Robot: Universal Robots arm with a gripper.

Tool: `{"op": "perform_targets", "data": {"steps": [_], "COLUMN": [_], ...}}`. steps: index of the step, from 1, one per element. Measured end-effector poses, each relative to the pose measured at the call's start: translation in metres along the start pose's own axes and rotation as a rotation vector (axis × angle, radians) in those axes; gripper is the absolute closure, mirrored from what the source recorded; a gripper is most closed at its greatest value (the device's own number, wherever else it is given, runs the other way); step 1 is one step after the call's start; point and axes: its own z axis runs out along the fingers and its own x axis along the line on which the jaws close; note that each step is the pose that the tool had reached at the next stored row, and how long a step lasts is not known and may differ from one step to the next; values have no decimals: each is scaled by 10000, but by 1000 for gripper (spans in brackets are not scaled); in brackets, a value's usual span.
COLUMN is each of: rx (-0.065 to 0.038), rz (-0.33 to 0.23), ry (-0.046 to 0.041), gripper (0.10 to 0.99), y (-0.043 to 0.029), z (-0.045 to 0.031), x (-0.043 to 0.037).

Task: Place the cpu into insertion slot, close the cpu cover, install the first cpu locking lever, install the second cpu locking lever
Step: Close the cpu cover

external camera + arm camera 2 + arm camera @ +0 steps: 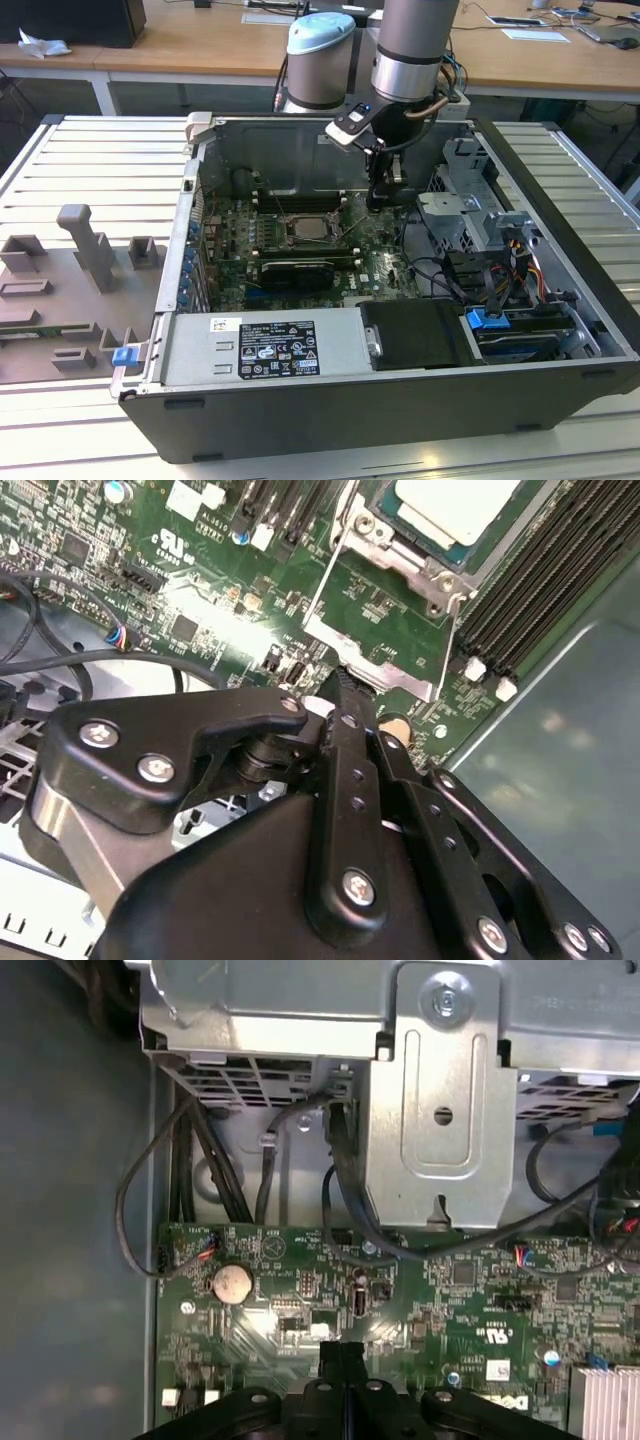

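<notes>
The open computer case (pixel 330 430) lay across the middle of the exterior view. In the second wrist view my pincer (pixel 345 685) sat pressed together at centre frame, pinching nothing. Its tip was just beside the flipped-open cpu cover (pixel 395 670). The insertion slot (pixel 400 552), upper right, already held the cpu (pixel 455 505). I judged cover-closing to be in hand; it called for swinging that plate's free edge over the chip.

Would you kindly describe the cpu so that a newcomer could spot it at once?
Inside the open computer case, find the green circuit board. Near its middle, the insertion slot sits between rows of black memory slots; the cpu is the pale silvery square within it.
</notes>
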Motion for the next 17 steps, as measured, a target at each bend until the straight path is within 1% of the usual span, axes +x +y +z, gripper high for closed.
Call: {"op": "perform_targets", "data": {"steps": [2, 4, 8, 17], "rx": [2, 3, 3, 2], "rz": [-1, 0, 1, 0], "ry": [1, 0, -2, -1], "gripper": [980, 980, 980, 980], "y": [-23, -64, -171, -227], "z": [0, 1, 2, 4], "x": [1, 2, 5, 7]}}
